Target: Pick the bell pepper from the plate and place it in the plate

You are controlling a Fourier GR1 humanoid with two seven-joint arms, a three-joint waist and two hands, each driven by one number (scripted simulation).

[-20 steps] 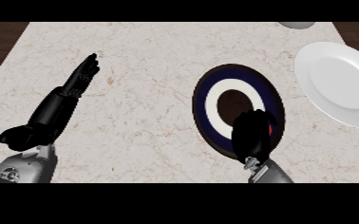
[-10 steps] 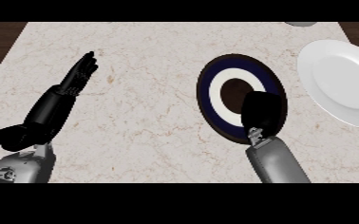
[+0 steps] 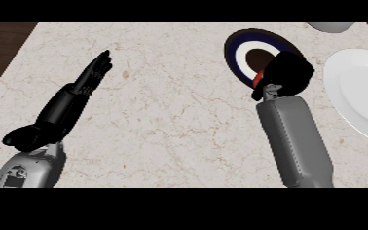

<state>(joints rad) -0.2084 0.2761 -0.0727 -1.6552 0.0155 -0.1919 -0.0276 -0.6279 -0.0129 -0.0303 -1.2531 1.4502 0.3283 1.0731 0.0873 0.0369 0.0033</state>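
Observation:
A dark blue plate [image 3: 241, 44] with a white ring and a dark centre lies at the upper right of the counter. My right hand [image 3: 289, 72] sits over its near right part, fingers curled downward. A sliver of the red bell pepper [image 3: 256, 80] shows at the hand's left edge; the hand hides the rest. A white plate [image 3: 350, 90] lies just right of that hand, partly cut off by the view's edge. My left hand [image 3: 92, 76] rests open at the left, fingers straight and pointing away, touching nothing.
A grey round object [image 3: 330, 27] shows at the top right edge, behind the white plate. The counter's dark left edge [image 3: 14, 39] runs along the upper left. Bare marble stretches between the two arms.
My right hand has moved forward over the blue plate and curled down, and a red edge of the pepper now shows beside it. The left hand keeps its pose.

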